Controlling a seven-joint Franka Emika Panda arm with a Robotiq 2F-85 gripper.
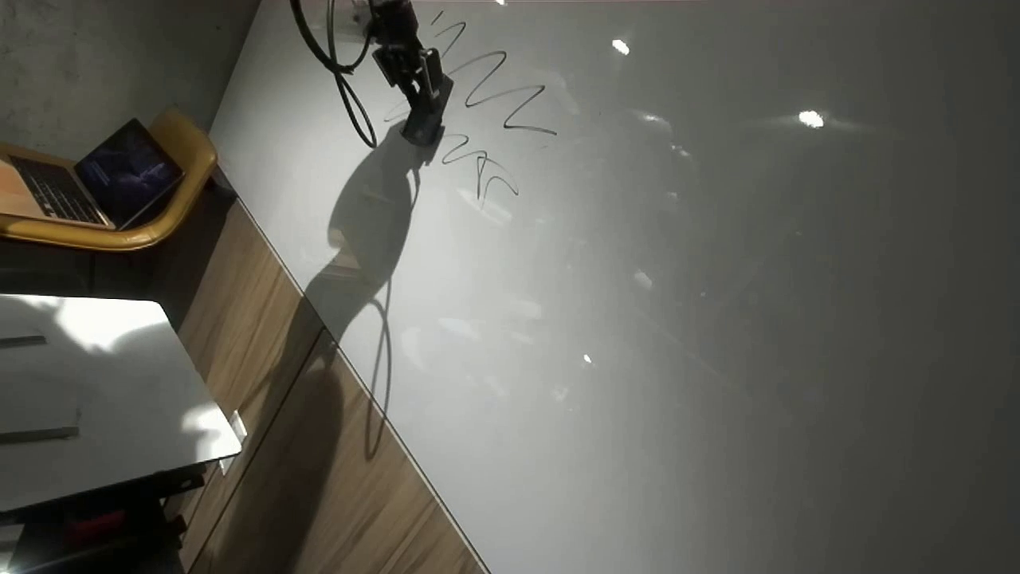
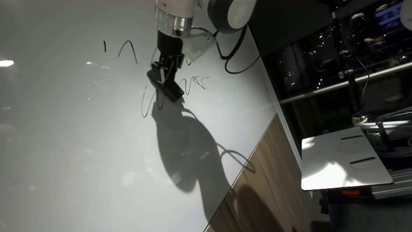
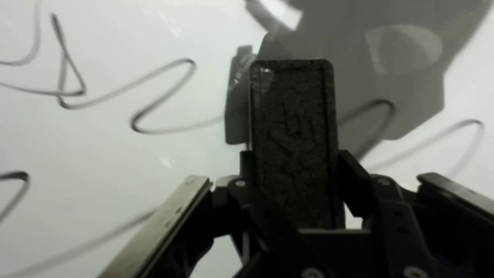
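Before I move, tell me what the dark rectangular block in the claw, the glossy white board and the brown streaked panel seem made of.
Dark rectangular block: perhaps felt or foam, mostly matt; rough, creased face.
Glossy white board: perhaps glass or enamelled steel, smooth; lights reflect as bright spots.
Brown streaked panel: wood or printed laminate, unclear which; satin, visible grain.

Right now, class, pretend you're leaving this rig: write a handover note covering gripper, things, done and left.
Gripper: closed on a dark block, probably an eraser.
Things: block at the white board, contact unclear; black scribbles on both sides of it in the wrist view.
Done: block gripped.
Left: scribbles are on the board, seemingly to be wiped.
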